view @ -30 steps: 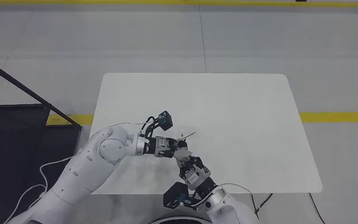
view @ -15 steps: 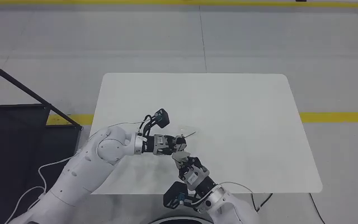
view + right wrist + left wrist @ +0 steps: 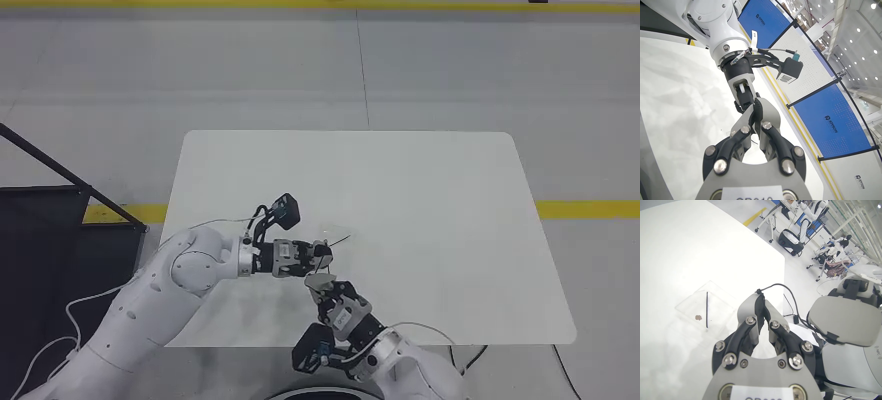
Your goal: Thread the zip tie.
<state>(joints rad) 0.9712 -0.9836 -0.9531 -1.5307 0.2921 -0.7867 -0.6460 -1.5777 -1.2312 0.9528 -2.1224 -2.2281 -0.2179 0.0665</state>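
A thin black zip tie (image 3: 772,286) is pinched at its head by my left gripper (image 3: 761,302), which is shut on it. The strap arcs up and away toward the other arm. In the top view the left gripper (image 3: 320,258) hovers over the table's near middle, and my right gripper (image 3: 315,283) meets it tip to tip from the front edge. The right gripper (image 3: 755,103) is shut, with a thin black strand (image 3: 754,141) trailing under its fingers. Where the strap enters those fingers is hidden. The left gripper (image 3: 745,106) sits right against it.
On the white table (image 3: 430,200), just beyond the grippers, lies a clear plastic sheet (image 3: 719,298) with a second black strip (image 3: 707,309) and a small brown speck on it. The strip (image 3: 338,240) also shows from above. The table's front edge is close behind the right arm.
Both grippers have drifted slightly left, the right one also toward the front edge, still tip to tip. The left wrist has rolled a little, shifting its camera. Neither grip has changed.
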